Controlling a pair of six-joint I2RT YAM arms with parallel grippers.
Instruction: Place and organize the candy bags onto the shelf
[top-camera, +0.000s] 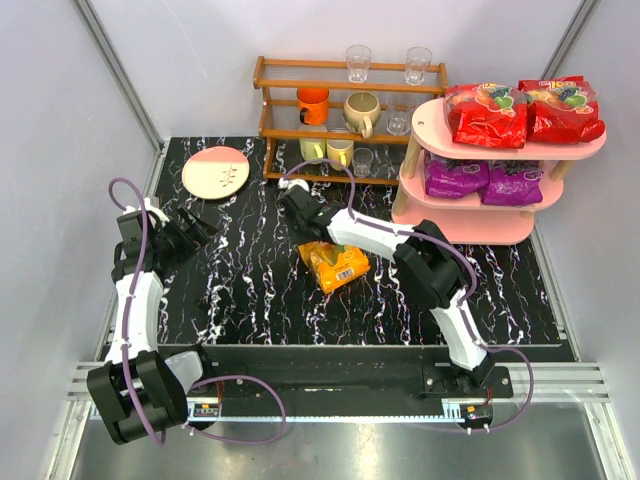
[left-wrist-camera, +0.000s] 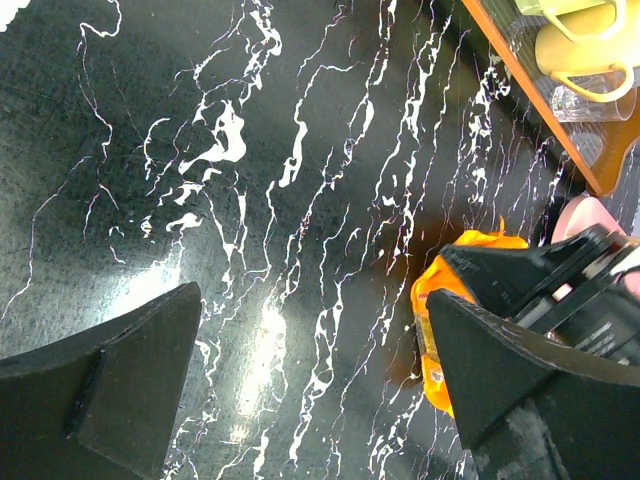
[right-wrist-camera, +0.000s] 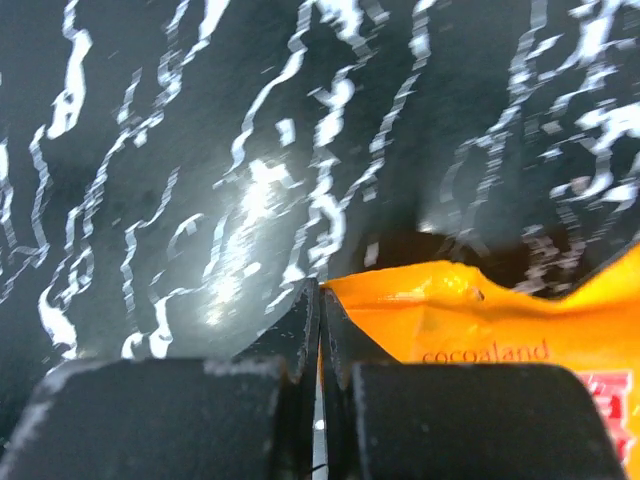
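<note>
now my right gripper (right-wrist-camera: 320, 300) is clamped on a corner of the orange candy bag (top-camera: 337, 266); the shelf (top-camera: 470, 228) lies beyond, rightward; left gripper (left-wrist-camera: 312, 300) gapes, empty.

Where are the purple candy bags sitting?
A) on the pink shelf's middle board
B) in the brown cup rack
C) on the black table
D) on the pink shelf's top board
A: both purple candy bags lie on the middle board of the pink shelf, under the red bags.
</note>
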